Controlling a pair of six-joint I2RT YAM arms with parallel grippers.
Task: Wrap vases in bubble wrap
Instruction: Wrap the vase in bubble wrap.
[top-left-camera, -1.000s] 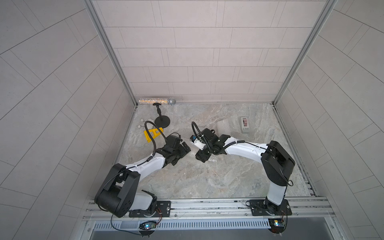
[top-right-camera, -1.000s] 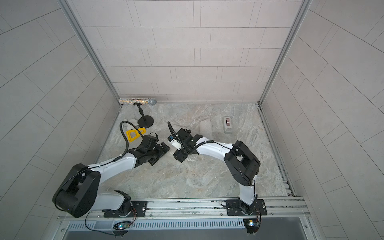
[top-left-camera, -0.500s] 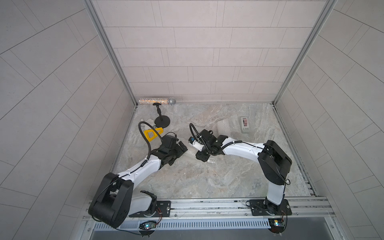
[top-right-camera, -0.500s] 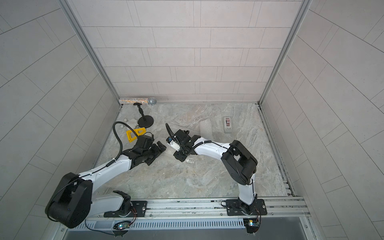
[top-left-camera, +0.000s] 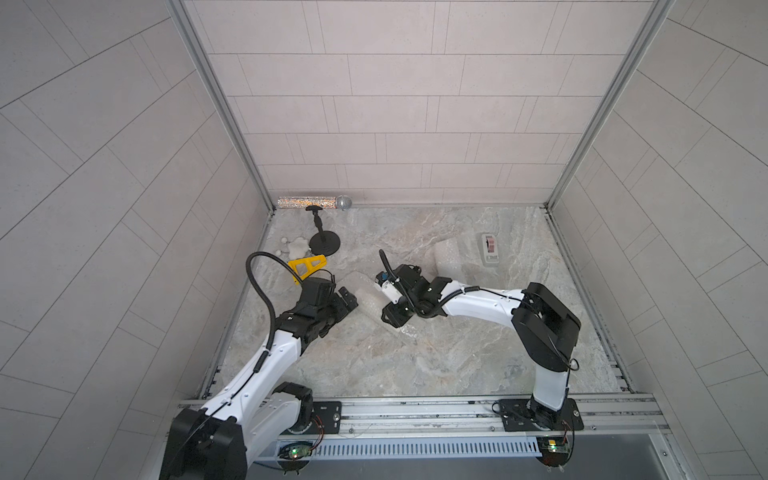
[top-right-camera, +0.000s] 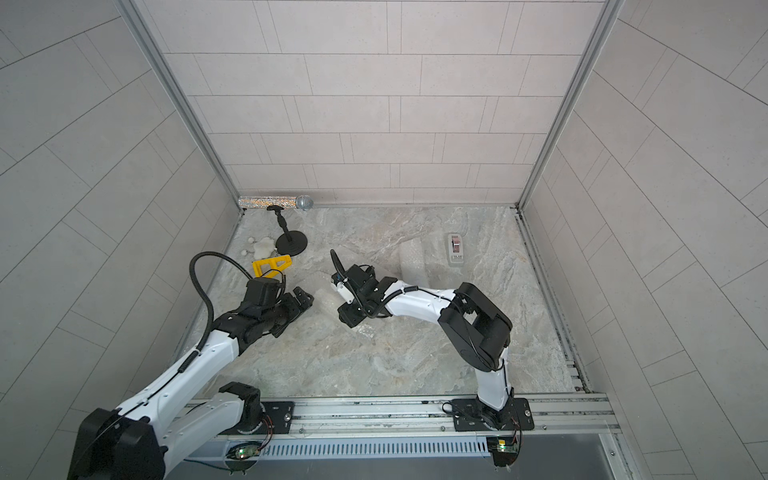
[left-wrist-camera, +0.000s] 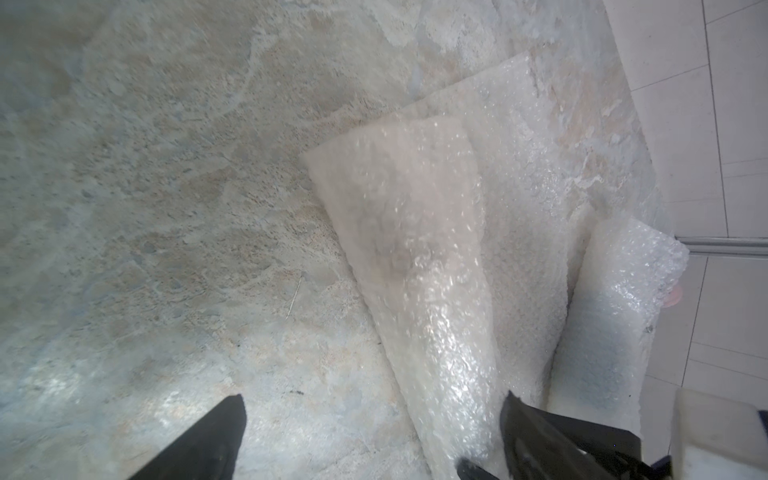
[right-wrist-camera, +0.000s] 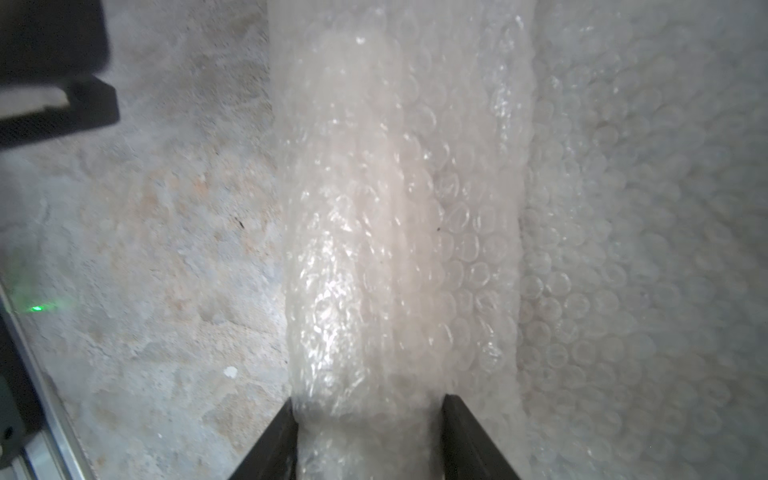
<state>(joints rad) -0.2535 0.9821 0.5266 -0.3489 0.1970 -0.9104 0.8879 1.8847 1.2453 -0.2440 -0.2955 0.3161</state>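
Drawn back slightly, the left tool (left-wrist-camera: 374, 395) gapes wide and empty, while the right tool (right-wrist-camera: 369, 401) has closed onto one bubble wrap roll (right-wrist-camera: 374, 208) lying on the desk (top-left-camera: 374, 365) between them. A second roll (top-left-camera: 446, 254) — two in all — lies near the tape dispenser (top-left-camera: 489, 248).

Top views: bright, even, sharp, walls (top-left-camera: 104, 166) splayed toward the edges. Wrist views: soft and blurred, white glare speckling the bubble wrap (right-wrist-camera: 324, 291), surface (right-wrist-camera: 166, 249) beside it smeared.
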